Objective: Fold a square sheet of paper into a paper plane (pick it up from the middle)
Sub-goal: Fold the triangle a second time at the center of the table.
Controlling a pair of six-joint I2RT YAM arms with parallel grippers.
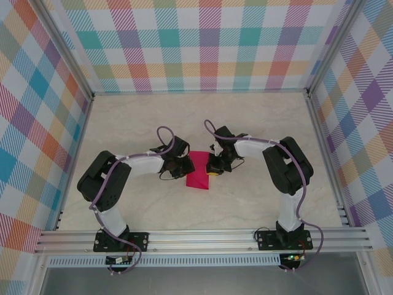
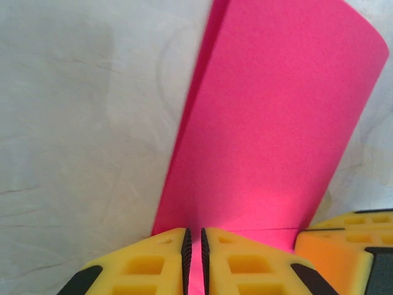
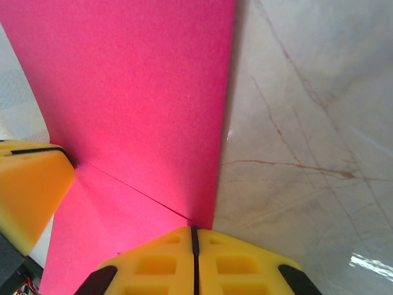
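Left pincer (image 1: 186, 167) and right pincer (image 1: 211, 166) hide the paper's (image 1: 198, 175) side edges.

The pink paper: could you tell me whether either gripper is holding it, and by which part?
Only the right: the left gripper is parted over the pink paper, the right gripper apparently pinches one edge, by the crease.

We look down on a pale, marble-veined tabletop (image 1: 258, 123) boxed in by walls (image 1: 202, 43) of pastel plaid, aluminium posts (image 1: 63, 49) at the corners and a silver rail (image 1: 202, 238) along its near edge, evenly lit.
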